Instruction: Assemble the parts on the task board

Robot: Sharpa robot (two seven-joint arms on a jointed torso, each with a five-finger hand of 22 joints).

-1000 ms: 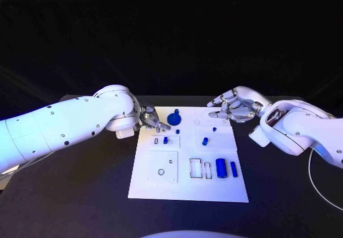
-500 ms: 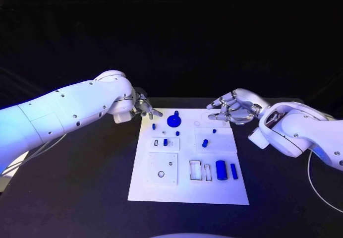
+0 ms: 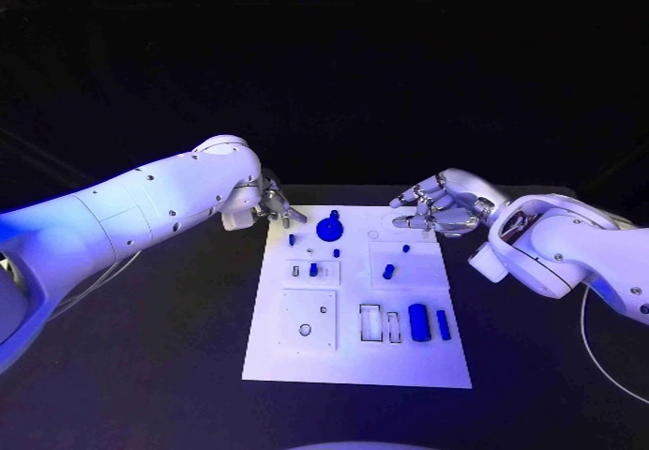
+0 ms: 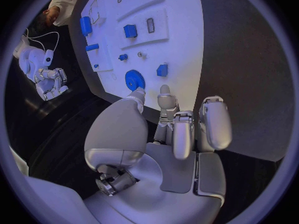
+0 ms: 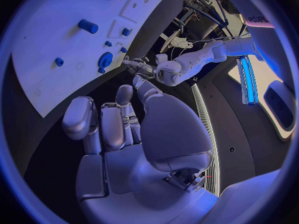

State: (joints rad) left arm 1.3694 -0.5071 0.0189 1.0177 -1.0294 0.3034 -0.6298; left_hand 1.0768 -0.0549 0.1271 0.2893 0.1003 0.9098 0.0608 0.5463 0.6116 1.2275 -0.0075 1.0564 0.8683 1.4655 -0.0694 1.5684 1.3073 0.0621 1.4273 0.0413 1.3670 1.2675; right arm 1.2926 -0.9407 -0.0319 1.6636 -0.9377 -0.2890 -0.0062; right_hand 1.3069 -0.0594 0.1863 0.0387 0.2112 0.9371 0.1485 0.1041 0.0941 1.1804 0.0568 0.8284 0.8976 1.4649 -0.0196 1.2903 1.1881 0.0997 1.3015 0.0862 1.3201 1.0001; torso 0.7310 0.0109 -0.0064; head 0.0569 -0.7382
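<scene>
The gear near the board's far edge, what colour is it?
Blue. The gear shows best in the left wrist view, on the white task board.

Item 1: table (image 3: pixel 162 375). Black, matte top, flat. It takes up the lower half of the head view. Its far edge is a straight line against a dark background. The bare surface shows to the left, to the right and along the near side.

Item 2: cable (image 3: pixel 593 342). Thin and white, lying loose on the table top at the robot's right side. It curves in one slack bend toward the near right corner.

Item 3: second cable (image 3: pixel 95 281). Thin and pale, at the table's left side, running slantwise. Its ends are hidden.
</scene>
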